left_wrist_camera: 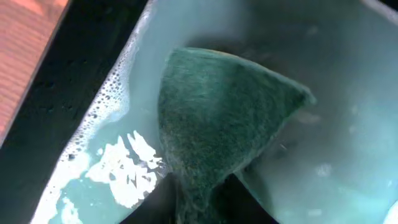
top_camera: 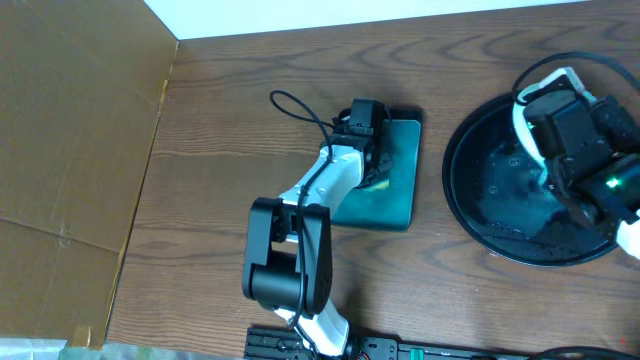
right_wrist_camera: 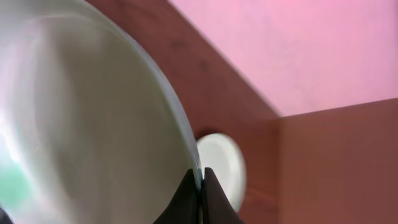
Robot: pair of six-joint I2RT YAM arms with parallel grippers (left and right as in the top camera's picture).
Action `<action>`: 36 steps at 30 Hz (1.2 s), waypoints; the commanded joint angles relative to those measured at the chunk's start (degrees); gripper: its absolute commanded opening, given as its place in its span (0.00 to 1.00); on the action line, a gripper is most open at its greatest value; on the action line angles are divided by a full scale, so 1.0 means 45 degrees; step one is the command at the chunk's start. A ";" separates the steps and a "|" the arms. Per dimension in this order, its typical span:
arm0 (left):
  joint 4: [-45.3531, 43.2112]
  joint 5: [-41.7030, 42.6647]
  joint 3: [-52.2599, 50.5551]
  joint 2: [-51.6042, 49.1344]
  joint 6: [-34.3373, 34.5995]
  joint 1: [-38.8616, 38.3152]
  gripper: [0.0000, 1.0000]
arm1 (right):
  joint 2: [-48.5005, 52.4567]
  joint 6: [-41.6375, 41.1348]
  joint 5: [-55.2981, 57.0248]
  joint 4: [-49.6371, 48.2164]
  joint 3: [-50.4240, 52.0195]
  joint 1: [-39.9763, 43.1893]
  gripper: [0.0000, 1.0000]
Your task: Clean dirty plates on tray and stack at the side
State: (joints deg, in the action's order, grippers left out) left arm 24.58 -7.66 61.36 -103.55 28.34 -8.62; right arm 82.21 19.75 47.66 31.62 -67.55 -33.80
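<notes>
My right gripper (right_wrist_camera: 200,180) is shut on the rim of a white plate (right_wrist_camera: 81,118), held on edge. In the overhead view that plate (top_camera: 522,115) hangs over the round black tray (top_camera: 462,190) under the right arm (top_camera: 590,150). The tray's glossy bottom looks wet; any other dirty plates on it are hidden by the arm. My left gripper (left_wrist_camera: 200,182) is down in the teal-green rectangular tray (top_camera: 395,205), with a green sponge (left_wrist_camera: 217,118) pinched between its two dark fingers. The sponge rests in pale soapy water.
White foam (left_wrist_camera: 115,93) lines the rim of the soapy tray (left_wrist_camera: 348,124). A small white round disc (right_wrist_camera: 221,163) lies on the wooden table beyond the held plate. Brown cardboard (top_camera: 70,150) covers the table's left side.
</notes>
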 commanded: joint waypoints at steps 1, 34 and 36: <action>0.0160 -0.0112 0.0321 0.1384 -0.0053 0.0126 0.47 | -0.0238 0.1671 0.2152 -0.0238 -0.0141 -0.0321 0.01; 0.2103 -0.0117 0.0321 0.4993 -0.0053 0.0126 0.81 | 0.0126 0.2773 0.0301 0.0126 -0.0034 -0.1831 0.01; 0.2098 -0.0112 0.0321 0.4993 -0.0053 0.0126 0.81 | 0.0112 0.2778 0.2467 -0.0981 -0.0034 -0.1846 0.01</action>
State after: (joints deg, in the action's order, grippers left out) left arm 33.91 -7.68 61.87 -80.90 28.45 -8.34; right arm 83.09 36.38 55.07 30.46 -67.20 -42.57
